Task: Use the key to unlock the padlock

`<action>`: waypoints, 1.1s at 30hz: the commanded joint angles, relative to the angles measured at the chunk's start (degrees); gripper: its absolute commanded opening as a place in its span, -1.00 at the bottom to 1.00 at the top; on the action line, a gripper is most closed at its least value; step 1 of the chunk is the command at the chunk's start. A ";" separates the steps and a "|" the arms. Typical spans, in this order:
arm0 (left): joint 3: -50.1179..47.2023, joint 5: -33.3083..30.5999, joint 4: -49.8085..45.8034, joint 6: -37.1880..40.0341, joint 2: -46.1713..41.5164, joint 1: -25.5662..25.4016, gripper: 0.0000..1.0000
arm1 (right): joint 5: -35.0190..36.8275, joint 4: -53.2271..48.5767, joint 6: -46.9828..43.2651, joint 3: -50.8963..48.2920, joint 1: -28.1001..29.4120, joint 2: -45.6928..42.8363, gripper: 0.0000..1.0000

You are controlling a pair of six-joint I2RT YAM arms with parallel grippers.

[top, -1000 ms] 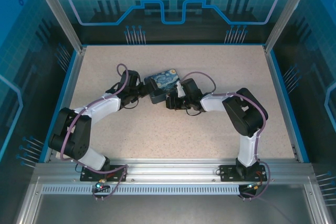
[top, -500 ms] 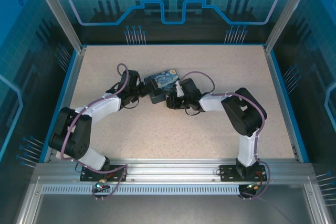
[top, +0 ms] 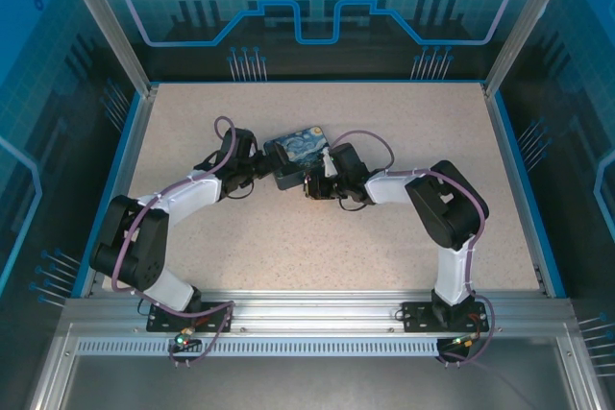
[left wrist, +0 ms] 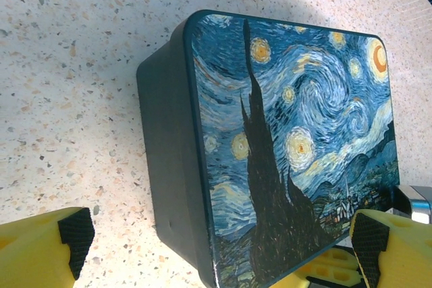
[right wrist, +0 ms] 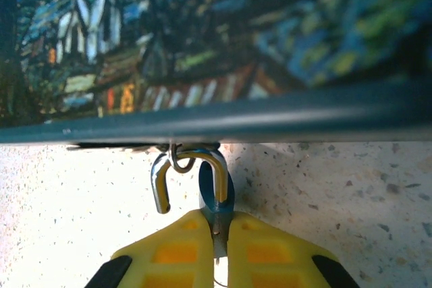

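A dark blue swirl-painted box [top: 296, 151] lies mid-table. On a small ring at its front edge [right wrist: 202, 129] hangs the padlock [right wrist: 208, 190], blue body edge-on. Its silver shackle [right wrist: 217, 166] is sprung open, the free end hanging left. My right gripper [right wrist: 219, 234] is shut on the key [right wrist: 220, 239], a thin grey sliver running up into the padlock's underside. My left gripper [left wrist: 216, 254] is open, one yellow finger [left wrist: 40, 251] over the table left of the box [left wrist: 290, 133], the other at its right corner. Both grippers flank the box, left gripper [top: 259, 168] and right gripper [top: 312, 182].
The speckled tabletop [top: 317, 247] is bounded by a blue rim and metal frame posts [top: 125, 55]. Both arms reach inward from their bases at the near edge, elbows spread toward the sides.
My right gripper has crept slightly up and left toward the box's front edge. The left arm and the box have stayed put.
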 commanded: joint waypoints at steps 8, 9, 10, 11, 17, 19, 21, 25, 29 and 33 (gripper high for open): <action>3.76 -7.03 -7.50 5.26 1.78 0.17 0.98 | -1.31 -1.05 4.05 -2.85 -1.26 -1.93 -0.91; 3.92 -7.50 -7.88 5.65 1.97 0.07 0.98 | -1.47 -0.65 4.48 -3.21 -1.39 -1.96 -0.92; 4.07 -7.99 -8.14 5.92 2.15 -0.01 0.98 | -1.70 -0.36 4.86 -3.48 -1.51 -2.12 -0.96; 4.16 -8.51 -8.29 6.08 2.45 -0.08 0.98 | -1.92 0.13 5.39 -3.81 -1.66 -2.23 -0.97; 4.50 -9.90 -8.29 6.32 4.39 -0.71 0.98 | -2.91 2.04 7.89 -4.82 -2.17 -2.56 -0.98; 4.72 -10.41 -8.38 6.33 5.06 -0.98 0.98 | -3.28 2.76 8.78 -5.21 -2.33 -2.69 -0.98; 4.96 -10.85 -8.50 6.34 5.85 -1.31 0.98 | -3.54 3.71 9.89 -5.59 -2.41 -2.86 -0.99; 4.86 -11.45 -8.55 5.91 6.56 -2.10 0.97 | -3.68 6.27 12.80 -6.70 -2.49 -3.28 -1.00; 3.99 -11.63 -8.09 5.25 6.57 -2.65 0.98 | -3.80 8.38 16.12 -7.46 -2.67 -3.35 -1.00; 2.96 -11.67 -7.72 4.34 6.40 -3.17 0.98 | -4.07 10.81 20.72 -8.71 -2.97 -3.07 -1.00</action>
